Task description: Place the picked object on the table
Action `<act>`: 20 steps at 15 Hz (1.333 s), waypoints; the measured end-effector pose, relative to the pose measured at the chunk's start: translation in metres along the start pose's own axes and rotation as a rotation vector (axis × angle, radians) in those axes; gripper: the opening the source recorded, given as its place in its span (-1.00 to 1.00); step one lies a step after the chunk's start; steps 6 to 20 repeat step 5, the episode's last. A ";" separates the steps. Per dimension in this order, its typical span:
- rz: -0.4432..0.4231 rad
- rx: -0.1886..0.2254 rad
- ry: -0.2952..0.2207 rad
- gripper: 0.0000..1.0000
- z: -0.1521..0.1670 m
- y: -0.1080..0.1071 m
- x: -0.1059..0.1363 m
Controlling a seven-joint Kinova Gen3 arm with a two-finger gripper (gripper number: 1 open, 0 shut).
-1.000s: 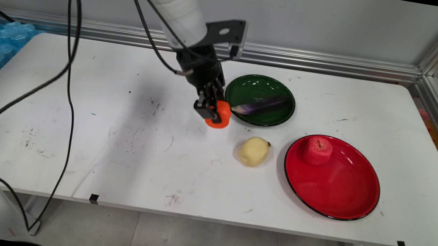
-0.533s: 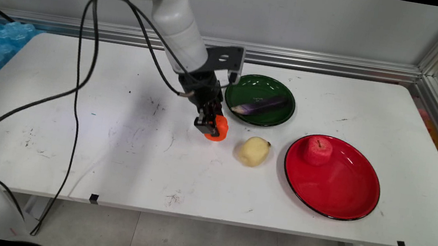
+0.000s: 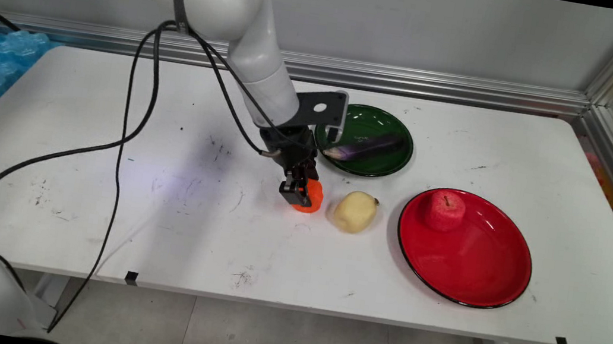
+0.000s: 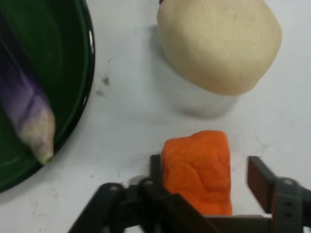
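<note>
The gripper [image 3: 298, 194] is down at the counter [image 3: 155, 223], near its middle, with an orange lump [image 3: 310, 202] between its fingers; in the hand view the jaws stand partly open, one finger against the lump's side and the other finger [image 4: 260, 180] a little apart from it, with a strip of white counter showing between; so the lump sits inside the jaws but is not squeezed from both sides, and it appears to rest on the counter; just beside it, toward the right, lies a pale yellow pear [image 3: 355, 212], close but not touching; behind the gripper is a green plate [image 3: 363, 121] with a purple eggplant [image 3: 368, 146] lying across it, its pale tip pointing toward the gripper; further right, well apart, a red plate [image 3: 473, 267] holds a red apple [image 3: 445, 211] near its back rim; black cables hang from the arm over the counter's left half.
</note>
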 end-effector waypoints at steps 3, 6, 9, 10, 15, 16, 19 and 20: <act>0.016 -0.007 0.012 1.00 0.002 0.001 0.001; 0.026 -0.011 0.021 1.00 -0.001 0.003 0.001; 0.026 -0.011 0.021 1.00 -0.001 0.003 0.001; 0.026 -0.011 0.021 1.00 -0.001 0.003 0.001; 0.026 -0.011 0.021 1.00 -0.001 0.003 0.001; 0.026 -0.011 0.021 1.00 -0.001 0.003 0.001; 0.026 -0.011 0.021 1.00 -0.001 0.003 0.001; 0.026 -0.011 0.021 1.00 -0.001 0.003 0.001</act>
